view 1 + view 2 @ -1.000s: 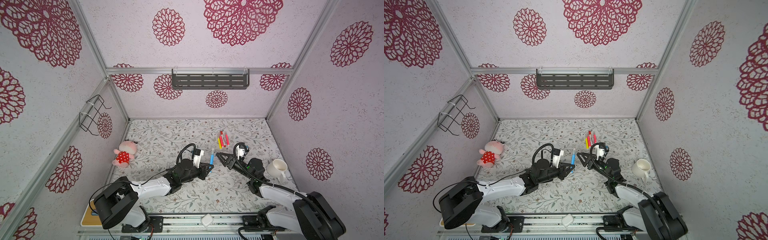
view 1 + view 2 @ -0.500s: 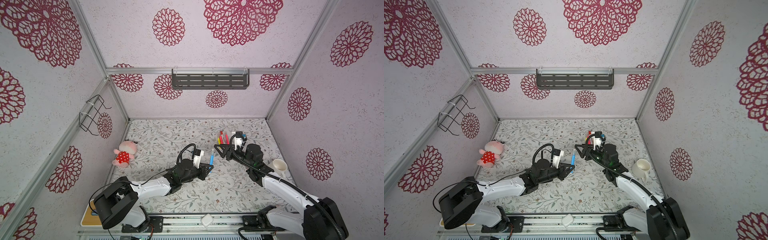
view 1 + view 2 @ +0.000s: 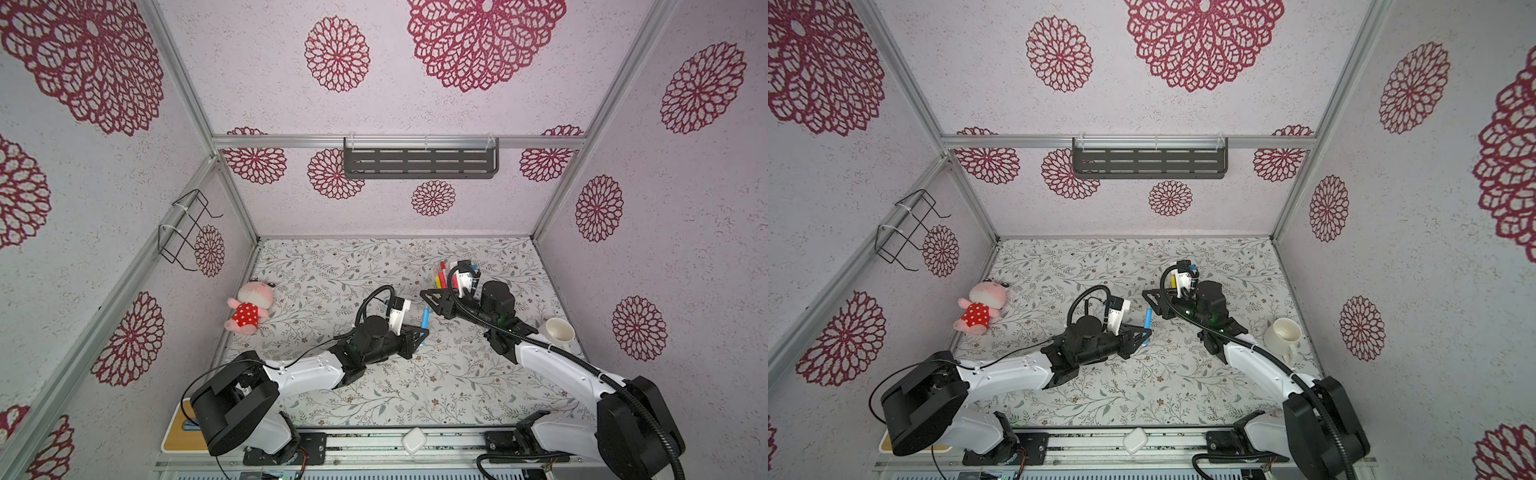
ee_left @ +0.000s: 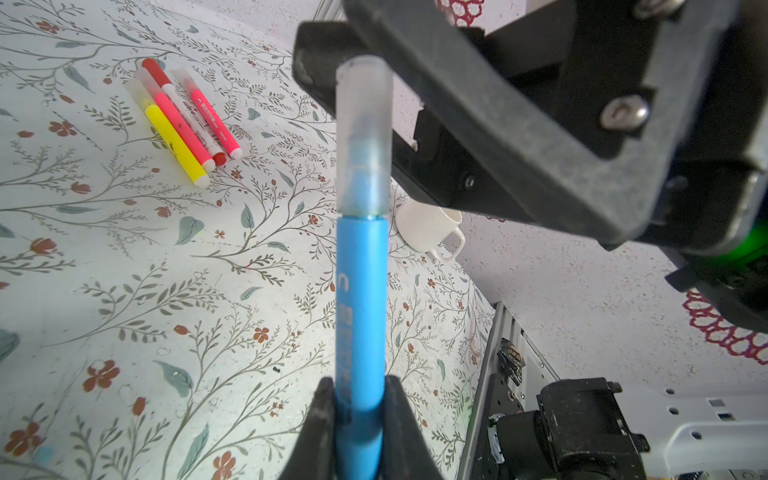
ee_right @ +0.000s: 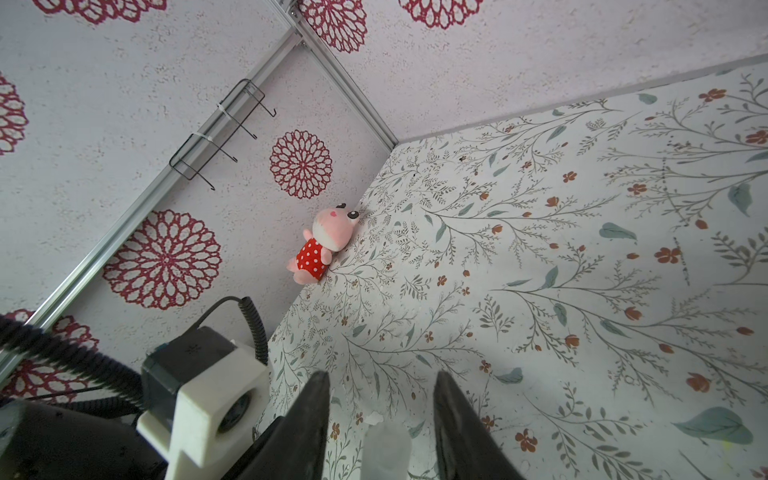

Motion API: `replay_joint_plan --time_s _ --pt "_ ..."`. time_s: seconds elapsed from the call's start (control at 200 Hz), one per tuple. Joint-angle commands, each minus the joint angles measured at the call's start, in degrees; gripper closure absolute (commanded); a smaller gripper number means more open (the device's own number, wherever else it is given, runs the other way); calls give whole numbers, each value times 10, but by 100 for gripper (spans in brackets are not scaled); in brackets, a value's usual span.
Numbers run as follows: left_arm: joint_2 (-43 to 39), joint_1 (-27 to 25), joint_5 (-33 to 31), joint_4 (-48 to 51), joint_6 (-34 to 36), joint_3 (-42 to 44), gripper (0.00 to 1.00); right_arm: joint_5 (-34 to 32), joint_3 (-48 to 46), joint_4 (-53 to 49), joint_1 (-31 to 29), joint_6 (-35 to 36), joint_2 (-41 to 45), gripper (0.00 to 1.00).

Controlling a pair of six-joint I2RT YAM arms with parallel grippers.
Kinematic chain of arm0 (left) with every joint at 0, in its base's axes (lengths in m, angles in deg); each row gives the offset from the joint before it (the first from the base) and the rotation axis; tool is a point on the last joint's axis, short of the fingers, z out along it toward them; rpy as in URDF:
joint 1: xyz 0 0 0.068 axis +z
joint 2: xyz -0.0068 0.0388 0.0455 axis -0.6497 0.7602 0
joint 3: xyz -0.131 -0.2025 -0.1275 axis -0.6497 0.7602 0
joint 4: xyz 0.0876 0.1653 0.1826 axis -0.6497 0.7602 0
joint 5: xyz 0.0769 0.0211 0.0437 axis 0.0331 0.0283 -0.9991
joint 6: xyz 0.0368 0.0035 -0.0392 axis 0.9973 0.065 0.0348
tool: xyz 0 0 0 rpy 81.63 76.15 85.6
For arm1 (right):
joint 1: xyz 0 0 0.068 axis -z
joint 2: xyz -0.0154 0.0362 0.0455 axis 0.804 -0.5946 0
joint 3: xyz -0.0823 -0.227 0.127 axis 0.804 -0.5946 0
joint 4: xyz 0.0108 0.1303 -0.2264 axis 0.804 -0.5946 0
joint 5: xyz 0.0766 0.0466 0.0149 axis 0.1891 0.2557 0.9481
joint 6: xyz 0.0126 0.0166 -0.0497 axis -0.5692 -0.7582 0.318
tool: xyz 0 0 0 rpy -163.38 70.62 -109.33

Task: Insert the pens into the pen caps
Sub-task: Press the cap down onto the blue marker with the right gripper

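My left gripper (image 4: 359, 384) clenched on blue pen (image 4: 360, 291); capped end points at my right gripper (image 5: 381, 376), jaws apart astride cap (image 4: 365, 137); mug (image 4: 428, 228) behind.

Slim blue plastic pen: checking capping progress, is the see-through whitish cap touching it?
Touching. Left wrist view shows the see-through whitish cap sleeved over the tip of the slim blue plastic pen.

The blue pen (image 4: 359, 316) in my left claw (image 4: 359, 395) is smooth, satin plastic; its cap (image 4: 365, 137) is frosted, see-through plastic. My fingers (image 4: 314, 430) look matt black and scuffed. The table cover (image 4: 124, 257) is matt, printed with flowers. The mug (image 4: 428, 226) is smooth and white, the plush toy (image 5: 324, 245) soft fuzzy cloth, the walls (image 5: 540, 62) rough, the frame rail (image 5: 347, 87) brushed metal
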Motion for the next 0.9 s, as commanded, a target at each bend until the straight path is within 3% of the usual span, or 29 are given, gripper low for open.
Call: replay_joint_plan --time_s 0.0,0.18,0.295,0.48,0.676,0.896 --pt "4 -3 4 -2 5 -14 100 16 20 15 -6 7 -4 62" --pt "-1 -3 -2 0 8 -12 100 16 14 15 -15 8 -9 79" --pt "-7 -1 -10 -4 13 -6 100 5 -7 25 -32 5 -12 100" --pt "-36 30 -3 -32 7 15 100 -73 -88 53 -96 -5 -10 100" --pt "-88 88 20 -57 1 37 100 -168 -208 151 -181 -66 -21 100" --pt "-129 124 24 -52 11 45 100 -202 -252 227 -268 -113 -90 100"
